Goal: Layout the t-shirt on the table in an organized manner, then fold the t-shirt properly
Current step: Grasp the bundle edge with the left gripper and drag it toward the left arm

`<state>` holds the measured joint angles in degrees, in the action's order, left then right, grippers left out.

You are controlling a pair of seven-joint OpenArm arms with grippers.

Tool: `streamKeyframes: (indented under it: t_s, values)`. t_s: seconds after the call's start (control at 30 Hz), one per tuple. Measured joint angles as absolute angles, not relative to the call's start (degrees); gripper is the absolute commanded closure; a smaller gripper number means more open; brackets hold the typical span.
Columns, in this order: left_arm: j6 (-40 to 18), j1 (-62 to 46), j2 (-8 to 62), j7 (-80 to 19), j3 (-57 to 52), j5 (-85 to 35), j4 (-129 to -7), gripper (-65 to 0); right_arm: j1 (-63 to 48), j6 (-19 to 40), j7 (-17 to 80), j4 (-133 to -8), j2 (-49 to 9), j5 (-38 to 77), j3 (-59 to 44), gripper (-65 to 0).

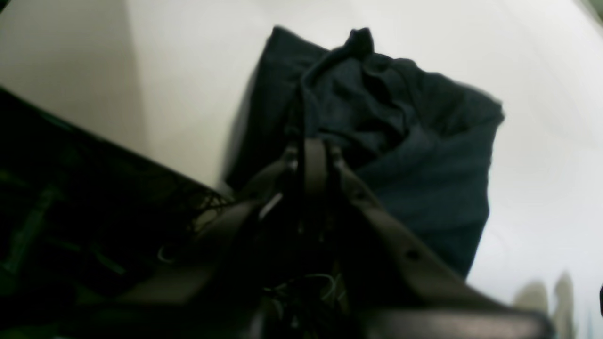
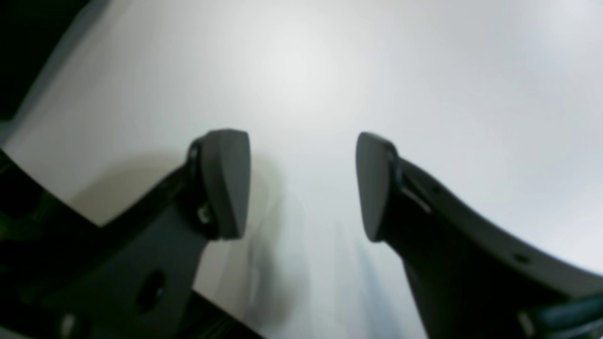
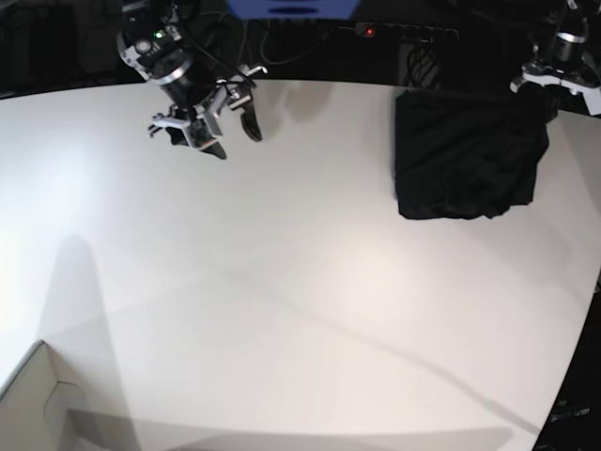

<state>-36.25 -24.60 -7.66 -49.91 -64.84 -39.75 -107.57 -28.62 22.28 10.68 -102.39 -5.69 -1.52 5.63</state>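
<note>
The black t-shirt (image 3: 465, 155) lies as a folded, wrinkled bundle at the far right of the white table (image 3: 282, 282). In the left wrist view the t-shirt (image 1: 424, 155) fills the middle, and my left gripper (image 1: 313, 146) has its fingers closed together above the fabric, holding nothing. In the base view the left gripper (image 3: 547, 94) is at the shirt's far right corner. My right gripper (image 2: 301, 186) is open and empty over bare table (image 2: 306, 70); in the base view the right gripper (image 3: 233, 139) hangs at the far left, well away from the shirt.
A pale cardboard box corner (image 3: 38, 404) sits at the front left. Dark cables and equipment (image 3: 413, 38) run behind the table's far edge. The table's curved edge (image 3: 587, 310) runs down the right side.
</note>
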Motion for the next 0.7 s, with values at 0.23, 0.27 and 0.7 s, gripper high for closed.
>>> streamKeyframes:
  t_s: [0.23,0.27,0.7]
  values:
    - [-35.8,-22.7,-4.3,-50.0,-66.7,-39.5,-97.1,-0.5,-28.8,22.3,10.7,-102.4,-5.7,-1.5,5.6,-36.3]
    - [-35.8,-22.3,-3.4,-50.0,-66.7,-39.6,-95.4,-0.5,-28.8,22.3,10.7,-102.4,-5.7,-1.5,5.7,-36.3]
    - [-35.6,-19.8,1.0,-49.5,-66.7,-40.1,-90.8,-31.9,-28.8,22.3,10.7,-102.4,-5.7,-1.5,5.6,-36.3]
